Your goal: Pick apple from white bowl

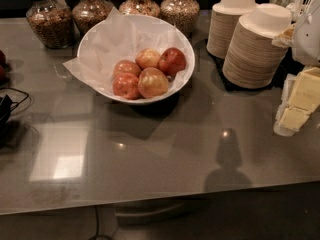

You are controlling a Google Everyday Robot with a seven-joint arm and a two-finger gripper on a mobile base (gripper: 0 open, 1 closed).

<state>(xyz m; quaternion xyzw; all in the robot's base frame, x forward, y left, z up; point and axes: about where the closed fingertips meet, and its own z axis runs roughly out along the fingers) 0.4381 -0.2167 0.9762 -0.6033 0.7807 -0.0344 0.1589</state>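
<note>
The white bowl [150, 99] stands at the back middle of the grey counter, wide and shallow, lined with crinkled white paper [107, 44]. Several red-yellow apples [152, 82] lie in its front right part, touching one another. The reddest apple [172, 60] is at the far right of the pile. My gripper [296, 105], white with pale yellow parts, hangs at the right edge of the camera view. It is above the counter, well to the right of the bowl and apart from it. It holds nothing that I can see.
Several glass jars of grains [50, 21] line the back edge behind the bowl. Two tall stacks of beige paper bowls [252, 46] stand at the back right, close to my gripper. Black cables [7, 111] lie at the left edge. The counter's front edge [160, 201] runs across the bottom.
</note>
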